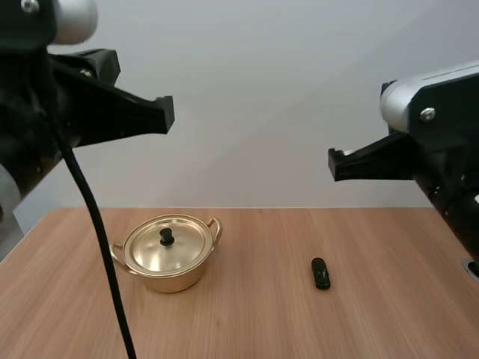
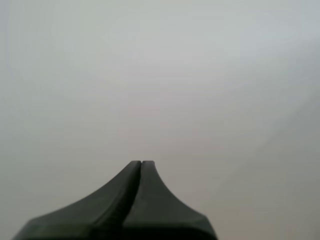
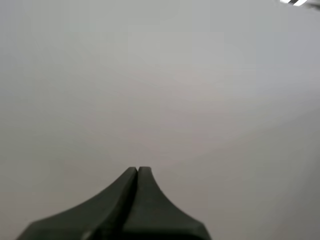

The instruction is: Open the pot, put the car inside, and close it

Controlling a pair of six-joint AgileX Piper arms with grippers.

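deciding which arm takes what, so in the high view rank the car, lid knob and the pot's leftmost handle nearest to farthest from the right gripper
From the right gripper, raised on the right:
1. The toy car, on the table almost below it.
2. The lid knob, atop the pot, left of the car.
3. The leftmost pot handle, beyond the knob.

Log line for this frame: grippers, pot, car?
left gripper: shut, empty, raised | right gripper: shut, empty, raised | pot: lid on | car: on table, right of pot | stage: lid not yet lifted
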